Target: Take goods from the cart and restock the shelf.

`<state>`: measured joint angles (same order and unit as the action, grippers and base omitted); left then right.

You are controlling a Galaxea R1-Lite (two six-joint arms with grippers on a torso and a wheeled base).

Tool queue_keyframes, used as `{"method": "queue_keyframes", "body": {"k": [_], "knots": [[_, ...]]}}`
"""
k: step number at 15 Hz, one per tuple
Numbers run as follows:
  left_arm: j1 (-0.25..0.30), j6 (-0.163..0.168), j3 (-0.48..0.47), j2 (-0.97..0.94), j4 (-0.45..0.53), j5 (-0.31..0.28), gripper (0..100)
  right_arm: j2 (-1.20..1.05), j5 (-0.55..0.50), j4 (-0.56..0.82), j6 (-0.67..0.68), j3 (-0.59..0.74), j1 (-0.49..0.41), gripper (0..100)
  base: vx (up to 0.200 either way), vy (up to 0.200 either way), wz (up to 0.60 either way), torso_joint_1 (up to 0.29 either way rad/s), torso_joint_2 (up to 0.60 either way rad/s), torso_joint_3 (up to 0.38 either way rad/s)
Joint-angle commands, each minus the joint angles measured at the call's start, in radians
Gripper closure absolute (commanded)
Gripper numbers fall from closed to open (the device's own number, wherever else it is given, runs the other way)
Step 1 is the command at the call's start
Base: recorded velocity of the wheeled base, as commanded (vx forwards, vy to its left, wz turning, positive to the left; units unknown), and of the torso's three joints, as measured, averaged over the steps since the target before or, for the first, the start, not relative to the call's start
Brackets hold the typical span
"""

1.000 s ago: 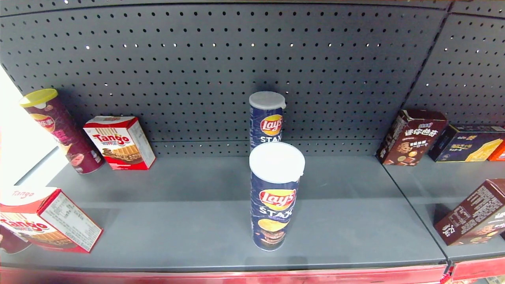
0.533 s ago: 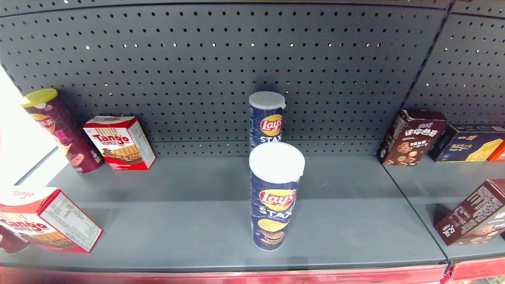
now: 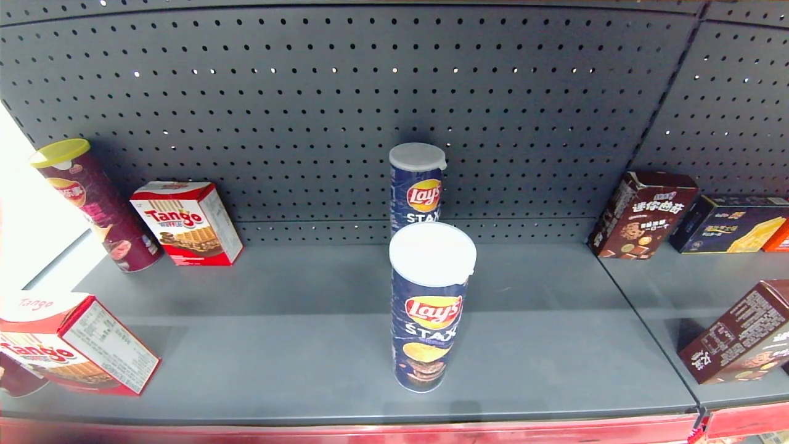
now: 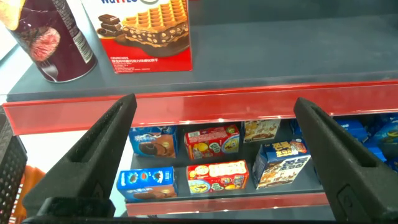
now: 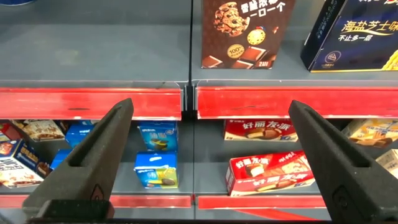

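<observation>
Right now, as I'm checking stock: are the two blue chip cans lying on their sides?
No, the front blue can and the rear blue can both stand upright on the shelf.

Behind the front dark-blue cylindrical chip can (image 3: 429, 308), the rear dark-blue chip can (image 3: 417, 185) shows only its upper half. Far left of the front can, a red-and-white cardboard wafer box (image 3: 74, 345) is edge-cropped.
</observation>
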<state>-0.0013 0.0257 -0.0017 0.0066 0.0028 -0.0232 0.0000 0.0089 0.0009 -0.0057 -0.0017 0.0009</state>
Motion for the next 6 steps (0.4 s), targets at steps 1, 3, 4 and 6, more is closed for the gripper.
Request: {"method": "queue_keyframes", "body": {"k": [1, 3, 4, 6], "knots": [[0.0, 0.0, 0.0, 0.0, 0.0, 0.0, 0, 0.0, 0.0, -0.001, 0.0, 0.0, -0.001, 0, 0.0, 0.0, 0.0, 0.0, 0.0, 0.0], [0.0, 0.0, 0.0, 0.0, 0.0, 0.0, 0, 0.0, 0.0, 0.001, -0.002, 0.0, -0.001, 0, 0.0, 0.0, 0.0, 0.0, 0.0, 0.0], [0.0, 0.0, 0.0, 0.0, 0.0, 0.0, 0, 0.0, 0.0, 0.001, -0.002, 0.0, 0.001, 0, 0.0, 0.0, 0.0, 0.0, 0.0, 0.0], [0.0, 0.0, 0.0, 0.0, 0.0, 0.0, 0, 0.0, -0.004, 0.002, -0.002, 0.0, -0.001, 0, 0.0, 0.0, 0.0, 0.0, 0.0, 0.0]]}}
